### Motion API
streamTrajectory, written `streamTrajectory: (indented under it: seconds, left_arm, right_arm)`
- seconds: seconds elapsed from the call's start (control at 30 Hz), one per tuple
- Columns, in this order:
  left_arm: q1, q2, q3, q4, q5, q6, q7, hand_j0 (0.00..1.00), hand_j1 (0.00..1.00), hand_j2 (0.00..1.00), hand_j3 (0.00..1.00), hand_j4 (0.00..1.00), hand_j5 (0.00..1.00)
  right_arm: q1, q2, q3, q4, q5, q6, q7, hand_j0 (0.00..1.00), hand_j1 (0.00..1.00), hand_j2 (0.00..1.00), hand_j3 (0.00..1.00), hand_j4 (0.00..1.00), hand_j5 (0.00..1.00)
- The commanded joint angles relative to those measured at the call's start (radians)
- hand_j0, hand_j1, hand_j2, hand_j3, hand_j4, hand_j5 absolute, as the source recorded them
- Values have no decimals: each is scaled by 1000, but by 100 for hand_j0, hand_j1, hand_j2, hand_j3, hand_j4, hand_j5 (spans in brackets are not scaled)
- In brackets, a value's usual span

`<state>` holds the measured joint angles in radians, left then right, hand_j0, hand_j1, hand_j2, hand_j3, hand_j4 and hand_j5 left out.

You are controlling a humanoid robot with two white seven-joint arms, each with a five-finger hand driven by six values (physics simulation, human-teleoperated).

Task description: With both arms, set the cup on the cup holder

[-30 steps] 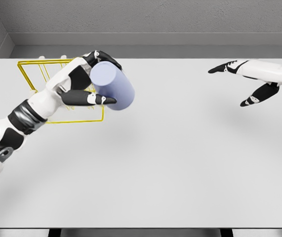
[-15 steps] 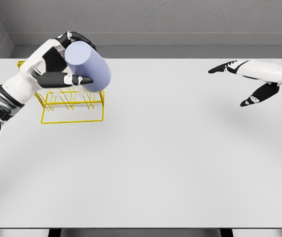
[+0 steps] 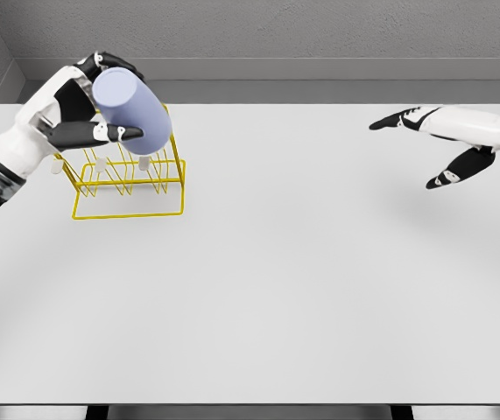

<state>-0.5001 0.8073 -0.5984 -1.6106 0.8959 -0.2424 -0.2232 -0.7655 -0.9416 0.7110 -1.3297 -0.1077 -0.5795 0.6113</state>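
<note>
Pale lavender cup (image 3: 134,110) held up at the far left of the table, tilted, one round end facing up-left, body slanting down to the right. It sits in the left hand (image 3: 88,101): the dark thumb (image 3: 101,134) runs along the cup's lower side, the other fingers wrap over the top end behind it, so the hand is closed around the cup. The cup overlaps the upper part of the yellow wire cup holder (image 3: 129,185) in the picture; whether it touches the wires or hangs just above them is hard to tell from this angle. The holder stands on the white table (image 3: 302,280) near its far left corner, white pegs visible inside the frame. The left arm enters from the left edge. The right hand (image 3: 438,144) hovers well apart at the far right above the table, fingers spread, holding nothing
</note>
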Motion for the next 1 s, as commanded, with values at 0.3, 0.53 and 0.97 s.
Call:
streamTrajectory:
  seconds: [0.3,0.53,0.97]
  left_arm:
    - [15,3,-1,55,-6,0,-2,38,38,38,38,38,38]
    - [35,0,-11,55,-9,-1,-1,38,38,38,38,38,38]
    - [37,-2,-11,51,-18,-1,-2,88,88,88,88,88,88]
  right_arm:
    - [0,0,-1,0,-7,3,0,100,100,100,100,100,100]
    - [0,0,1,0,-6,3,0,100,100,100,100,100,100]
    - [-2,0,5,0,-6,3,0,100,100,100,100,100,100]
